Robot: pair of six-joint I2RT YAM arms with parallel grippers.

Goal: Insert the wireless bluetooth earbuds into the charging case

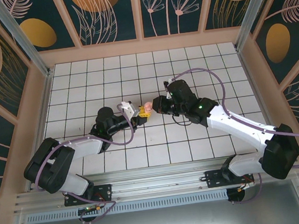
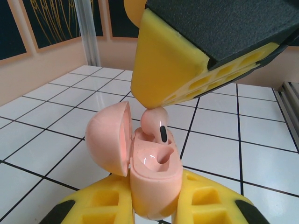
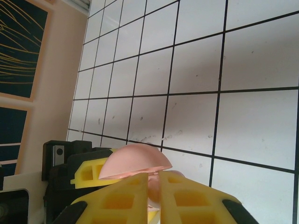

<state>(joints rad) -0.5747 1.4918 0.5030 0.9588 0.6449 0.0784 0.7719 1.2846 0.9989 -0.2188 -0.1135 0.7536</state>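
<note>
The pale pink charging case stands upright between the yellow fingers of my left gripper, which is shut on its body. Its lid hangs open to the left. One pink earbud with a black mark sits stem-down at the far hollow, held from above by my right gripper's yellow finger. The near hollow is empty. In the right wrist view my right gripper is shut on the earbud, just below the lid. From above, both grippers meet at the case.
The white gridded table is bounded by peach walls with dark patterned panels. A metal post stands at the far corner. Both arms reach to the table's middle, cables looping beside them.
</note>
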